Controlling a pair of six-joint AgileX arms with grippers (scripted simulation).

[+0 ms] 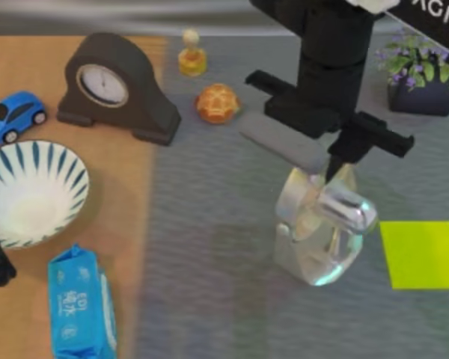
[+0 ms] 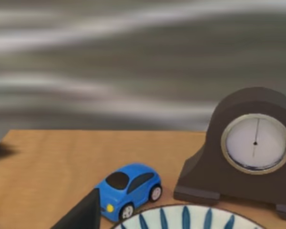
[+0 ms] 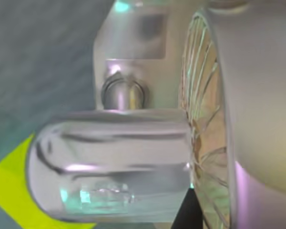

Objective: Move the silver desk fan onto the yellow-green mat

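Chrome motor housing of the silver desk fan (image 3: 109, 167) fills the right wrist view. My right gripper (image 1: 337, 168) hangs directly over it; whether its fingers grasp it, I cannot tell. The fan stands right of centre on the table (image 1: 209, 247), just beside the yellow-green mat (image 1: 421, 254) at the right edge. Best keep it upright and centre its base over the mat. Only "GIL" reads on the arm. My left gripper is partly in view, parked by the left edge.

Rendered tabletop scene, home-like clutter. Table (image 1: 209, 254) half wood, half grey cloth. Mantel clock (image 1: 112, 86), toy car (image 1: 15, 114) and striped bowl (image 1: 31, 191) toward left edge; wipes pack (image 1: 81, 305) near front-left corner; potted plant (image 1: 421, 75) at far-right corner. Backdrop blurred grey streaks, no walls visible.
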